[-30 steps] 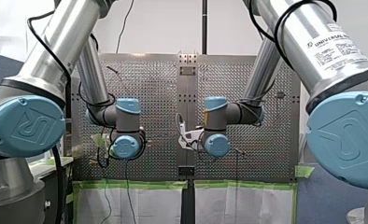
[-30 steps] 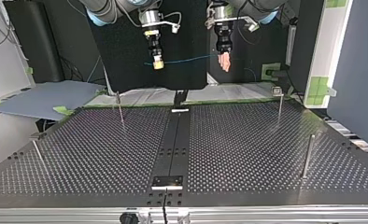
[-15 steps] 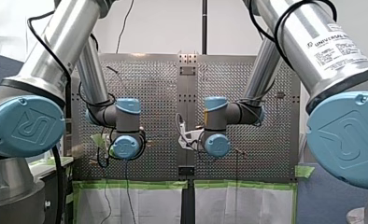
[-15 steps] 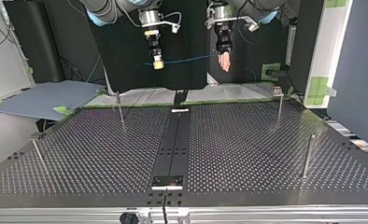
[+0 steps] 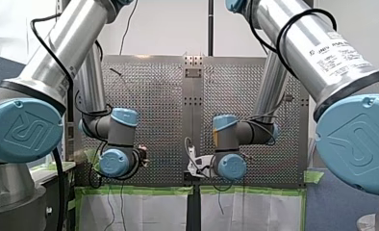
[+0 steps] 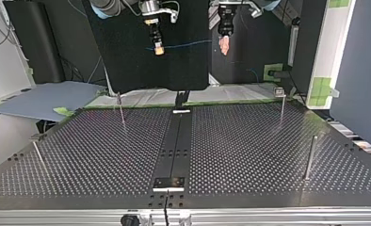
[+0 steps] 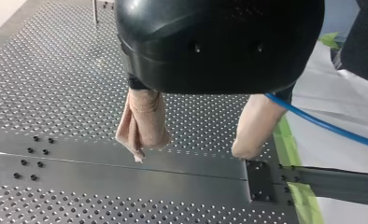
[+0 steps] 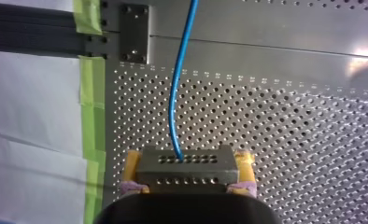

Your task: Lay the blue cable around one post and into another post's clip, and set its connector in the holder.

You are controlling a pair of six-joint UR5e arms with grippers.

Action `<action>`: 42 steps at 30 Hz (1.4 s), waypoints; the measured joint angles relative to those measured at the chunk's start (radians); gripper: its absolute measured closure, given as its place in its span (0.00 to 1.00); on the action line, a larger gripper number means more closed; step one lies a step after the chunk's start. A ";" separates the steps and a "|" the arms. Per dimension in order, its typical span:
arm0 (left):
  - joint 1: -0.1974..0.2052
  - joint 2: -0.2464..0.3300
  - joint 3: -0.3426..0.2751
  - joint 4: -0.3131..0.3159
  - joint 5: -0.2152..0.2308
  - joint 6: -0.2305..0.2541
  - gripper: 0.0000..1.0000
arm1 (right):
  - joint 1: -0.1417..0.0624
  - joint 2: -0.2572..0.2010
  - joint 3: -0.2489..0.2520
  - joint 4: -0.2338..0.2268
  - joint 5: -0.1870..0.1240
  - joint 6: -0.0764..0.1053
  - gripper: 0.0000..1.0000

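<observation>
Blue cable [image 6: 188, 44] runs at the top view's twelve o'clock from the connector [image 8: 187, 170] clamped in my right claw [image 6: 159, 49] to my left claw [image 7: 189, 154], fingers apart.

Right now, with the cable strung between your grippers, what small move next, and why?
Probably carry the cable forward over the table and lower it toward a post. My right gripper clamps the connector and the cable runs to my left gripper; both hang high beyond the table's far edge in the top view, and no post is rounded yet.
</observation>
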 joint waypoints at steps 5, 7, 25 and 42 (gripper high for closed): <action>0.000 0.000 -0.007 0.000 0.000 0.000 0.00 | 0.000 0.002 0.001 0.001 0.000 0.001 0.98; 0.000 0.000 -0.008 0.000 0.000 0.000 0.00 | 0.000 0.002 0.001 0.001 0.000 0.001 0.98; 0.021 0.100 -0.037 -0.054 -0.021 -0.055 0.00 | 0.004 -0.080 -0.035 0.036 0.008 0.066 0.98; 0.072 0.286 0.098 -0.240 -0.032 -0.148 0.00 | -0.007 -0.257 -0.194 0.213 -0.009 0.056 0.98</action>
